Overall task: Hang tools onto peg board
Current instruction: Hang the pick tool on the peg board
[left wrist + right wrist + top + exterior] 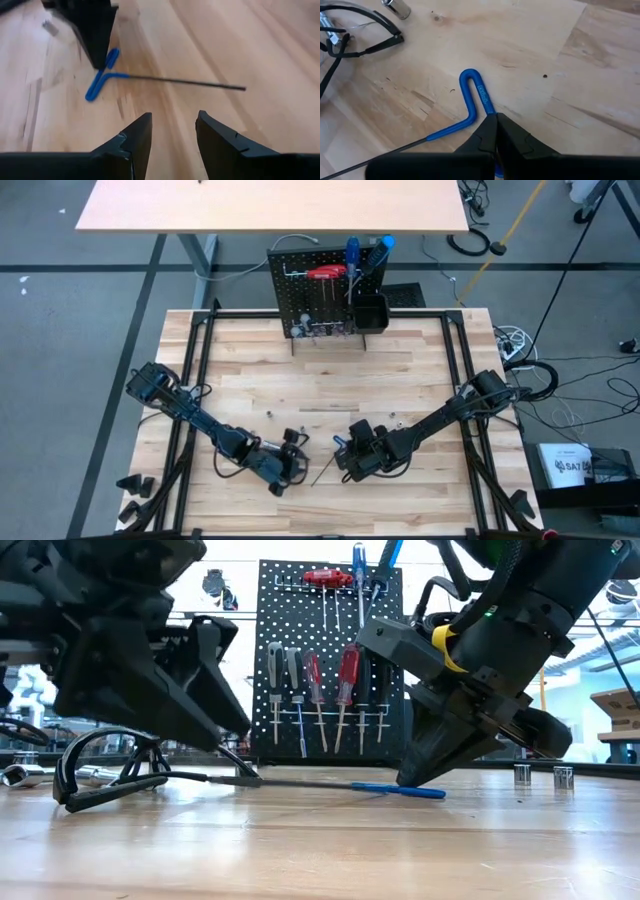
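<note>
Two claws meet low over the table (330,380), well in front of the peg board (300,305).
Right claw (495,125) is pinched closed on the blue T-handle hex key (475,97), which lies flat on the wood. Left claw (172,132) is parted and empty, near the key's thin shaft. A pair of black-framed glasses lies beside the key.

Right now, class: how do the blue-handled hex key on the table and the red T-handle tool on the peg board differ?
The blue-handled hex key lies flat on the table, pinched by the right gripper; the red T-handle tool hangs upright on the peg board, untouched. Handles differ: blue against red. Both have thin shafts.
</note>
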Controlling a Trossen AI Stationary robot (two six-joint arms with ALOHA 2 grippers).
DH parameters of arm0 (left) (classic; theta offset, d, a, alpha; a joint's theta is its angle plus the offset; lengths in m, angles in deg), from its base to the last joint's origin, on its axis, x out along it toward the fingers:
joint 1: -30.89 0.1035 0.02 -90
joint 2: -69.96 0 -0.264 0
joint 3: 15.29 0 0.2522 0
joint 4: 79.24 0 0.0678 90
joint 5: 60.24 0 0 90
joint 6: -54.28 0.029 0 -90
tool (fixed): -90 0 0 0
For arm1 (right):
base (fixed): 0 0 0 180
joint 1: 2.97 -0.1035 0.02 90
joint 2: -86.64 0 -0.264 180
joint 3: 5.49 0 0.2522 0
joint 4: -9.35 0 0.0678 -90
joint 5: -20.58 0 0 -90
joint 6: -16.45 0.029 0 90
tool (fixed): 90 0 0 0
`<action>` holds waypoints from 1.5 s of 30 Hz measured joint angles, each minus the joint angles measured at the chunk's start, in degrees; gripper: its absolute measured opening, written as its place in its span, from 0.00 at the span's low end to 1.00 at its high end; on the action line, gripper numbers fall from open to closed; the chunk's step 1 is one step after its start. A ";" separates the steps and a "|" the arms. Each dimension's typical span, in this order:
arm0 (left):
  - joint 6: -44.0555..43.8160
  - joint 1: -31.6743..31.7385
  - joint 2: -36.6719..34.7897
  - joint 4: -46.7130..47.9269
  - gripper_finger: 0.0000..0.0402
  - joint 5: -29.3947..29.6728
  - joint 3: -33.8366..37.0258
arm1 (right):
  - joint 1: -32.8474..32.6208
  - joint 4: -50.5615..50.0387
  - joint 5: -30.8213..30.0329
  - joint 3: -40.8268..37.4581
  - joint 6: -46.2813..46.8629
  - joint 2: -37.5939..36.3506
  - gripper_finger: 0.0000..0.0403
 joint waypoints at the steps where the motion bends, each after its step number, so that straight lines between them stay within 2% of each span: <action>1: 0.38 -0.16 0.00 -0.75 0.38 0.00 0.01 | 0.06 -0.05 0.00 0.00 0.45 0.00 0.00; 10: 0.85 -0.34 0.00 -1.43 0.38 0.04 0.01 | 0.13 -0.27 0.11 -0.07 1.60 -0.02 0.00; 20: 14.29 -0.34 0.30 -1.56 0.38 -0.93 -0.01 | 0.13 -0.43 0.11 -0.11 2.00 -0.04 0.00; 25: 24.76 -1.50 4.46 -4.54 0.38 -0.25 -0.06 | 0.13 -0.45 0.11 -0.11 1.95 -0.04 0.00; 30: 34.51 -3.86 8.58 -14.33 0.38 9.54 -0.36 | 0.13 -0.46 0.15 -0.13 1.80 -0.04 0.00; 33: 36.23 -4.08 9.54 -16.86 0.38 10.11 -0.71 | 0.13 -0.44 0.15 -0.13 1.36 -0.04 0.00; 45: 42.06 -3.18 11.35 -1.29 0.38 2.28 -7.71 | 0.22 -0.29 0.20 -0.13 0.73 -0.04 0.00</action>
